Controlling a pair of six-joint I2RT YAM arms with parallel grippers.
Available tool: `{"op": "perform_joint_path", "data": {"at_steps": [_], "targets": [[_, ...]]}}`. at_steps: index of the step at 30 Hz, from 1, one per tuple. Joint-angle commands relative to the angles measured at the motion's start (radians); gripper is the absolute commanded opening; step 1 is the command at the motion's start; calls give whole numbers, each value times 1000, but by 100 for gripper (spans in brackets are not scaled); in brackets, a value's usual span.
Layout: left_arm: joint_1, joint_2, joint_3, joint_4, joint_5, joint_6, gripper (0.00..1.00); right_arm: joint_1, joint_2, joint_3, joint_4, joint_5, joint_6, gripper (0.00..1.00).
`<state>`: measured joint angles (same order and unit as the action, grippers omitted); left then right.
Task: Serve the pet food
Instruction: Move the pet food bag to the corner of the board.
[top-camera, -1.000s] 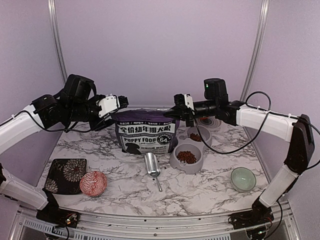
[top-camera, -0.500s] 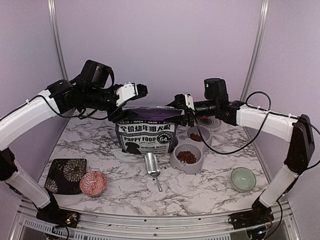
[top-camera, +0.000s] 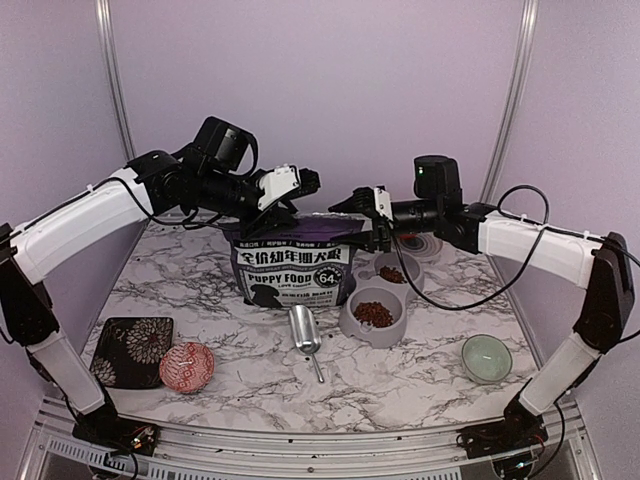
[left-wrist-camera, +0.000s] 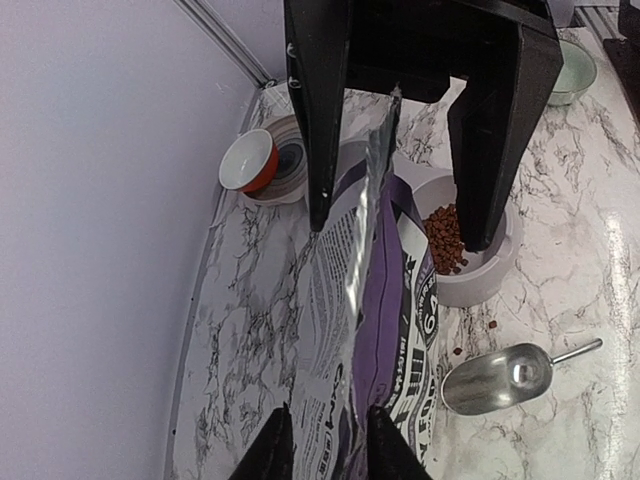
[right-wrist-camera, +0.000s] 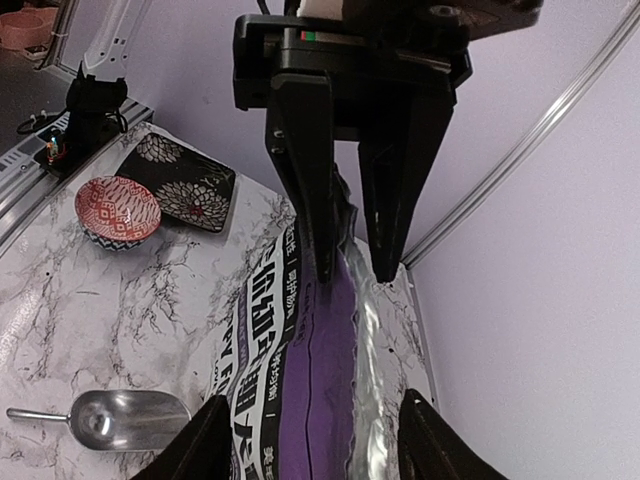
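Note:
The pet food (top-camera: 373, 313) lies as brown kibble in both wells of the grey feeder (top-camera: 352, 325), seen again as kibble (left-wrist-camera: 445, 235) in the left wrist view. The purple bag (top-camera: 290, 272) stands upright beside it. My left gripper (top-camera: 293, 200) is near the middle of the bag's top edge. Its jaws (left-wrist-camera: 325, 445) are narrow but open, straddling the bag's top rim (left-wrist-camera: 375, 200). My right gripper (top-camera: 352, 222) is at the top right corner. Its jaws (right-wrist-camera: 315, 445) stand wide open on either side of the bag (right-wrist-camera: 310, 370).
A metal scoop (top-camera: 305, 330) lies in front of the bag, with stray kibble (left-wrist-camera: 492, 325) near it. A dark floral plate (top-camera: 130, 350) and a red patterned bowl (top-camera: 187, 365) sit front left. A green bowl (top-camera: 486, 357) sits front right and a red-and-white bowl (left-wrist-camera: 248, 162) at the back.
My left arm has swung right to the bag's top and its jaws have narrowed around the rim. My right gripper, shut on the rim a second ago, has opened.

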<state>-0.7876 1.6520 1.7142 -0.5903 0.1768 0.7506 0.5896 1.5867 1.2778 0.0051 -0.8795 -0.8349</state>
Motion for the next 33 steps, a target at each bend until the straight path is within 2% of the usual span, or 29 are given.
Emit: {"op": "perform_joint_path", "data": {"at_steps": [1,5,6,7,8,11,18,24,33], "targets": [[-2,24,25,-20,20,-2,22,-2,-33,-5,24,10,9,54],[-4,37,29,-21,20,-5,17,-2,-37,-6,27,10,10,55],[-4,41,31,-22,20,-6,12,-2,-39,-9,27,12,11,54],[-4,43,34,-22,19,-5,3,-2,-40,-10,28,14,12,55],[-4,44,36,-20,18,-5,0,-2,-43,-12,31,16,13,55],[-4,47,43,-22,0,-5,0,-2,-55,-25,45,22,22,58],[-3,55,88,-19,-97,-84,0,-4,-96,-88,164,115,112,87],[-2,48,121,29,-190,-119,0,-5,-116,-107,277,231,189,91],[-1,56,186,70,-295,-139,0,-5,-154,-188,571,411,381,93]]}}
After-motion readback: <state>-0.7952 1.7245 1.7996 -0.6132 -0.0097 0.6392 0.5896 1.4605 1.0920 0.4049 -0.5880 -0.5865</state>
